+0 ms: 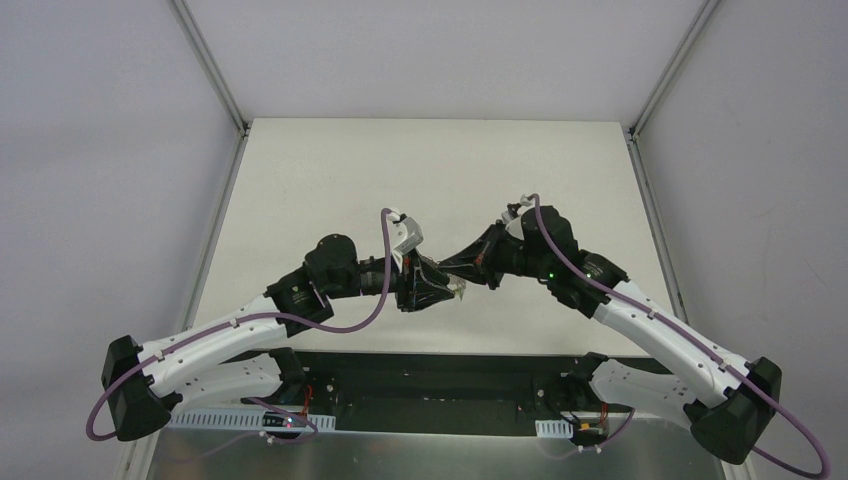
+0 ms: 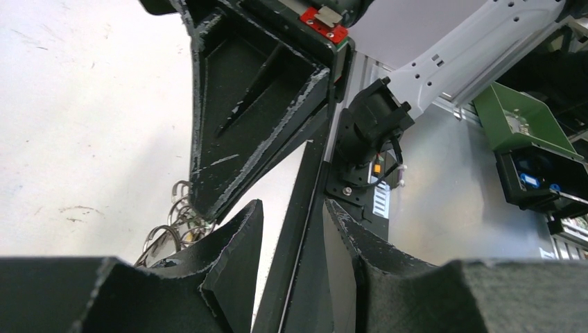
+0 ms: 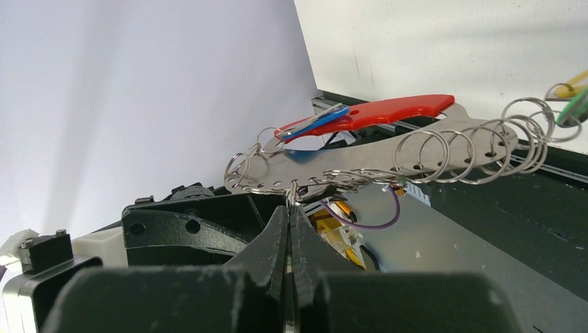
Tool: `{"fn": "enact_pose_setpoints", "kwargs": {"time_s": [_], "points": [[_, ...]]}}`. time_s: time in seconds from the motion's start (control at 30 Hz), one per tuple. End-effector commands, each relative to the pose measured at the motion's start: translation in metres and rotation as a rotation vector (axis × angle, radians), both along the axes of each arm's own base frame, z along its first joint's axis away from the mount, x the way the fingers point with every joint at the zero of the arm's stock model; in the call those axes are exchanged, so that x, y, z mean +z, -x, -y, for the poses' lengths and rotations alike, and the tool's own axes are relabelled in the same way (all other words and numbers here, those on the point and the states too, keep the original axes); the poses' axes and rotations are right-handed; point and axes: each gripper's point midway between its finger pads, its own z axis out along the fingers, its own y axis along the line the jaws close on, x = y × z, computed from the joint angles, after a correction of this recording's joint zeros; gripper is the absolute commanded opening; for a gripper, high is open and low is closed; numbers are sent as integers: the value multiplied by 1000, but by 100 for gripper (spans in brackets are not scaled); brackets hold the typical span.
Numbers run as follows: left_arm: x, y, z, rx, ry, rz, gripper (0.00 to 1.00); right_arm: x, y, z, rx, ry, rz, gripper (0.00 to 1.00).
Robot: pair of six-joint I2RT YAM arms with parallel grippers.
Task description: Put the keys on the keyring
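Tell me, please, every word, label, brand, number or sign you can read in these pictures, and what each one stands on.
No text is readable in any view.
White sticker on the black bracket: printed lines, too small to read.
Orange label just above it: blurred, unreadable.
Keyring: no markings visible on its red or metal parts.

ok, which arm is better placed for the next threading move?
Left, probably. The right pincer is shut on the silvery metal keyring with a red section, so it is tied up holding. The left pincer sits just beside the rings.
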Motion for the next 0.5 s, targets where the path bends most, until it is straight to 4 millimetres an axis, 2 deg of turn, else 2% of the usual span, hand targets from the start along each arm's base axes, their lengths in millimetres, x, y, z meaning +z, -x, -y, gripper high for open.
{"fn": "enact_pose_setpoints", "kwargs": {"time_s": [0.0, 0.2, 0.47], "points": [[20, -10, -5, 67, 43, 78, 36, 32, 1, 0, -31, -102, 6, 0], [20, -28, -22, 202, 33, 115, 35, 32, 3, 2, -31, -116, 3, 0], [19, -37, -29, 262, 27, 137, 35, 40, 6, 0, -16, -152, 6, 0]]}}
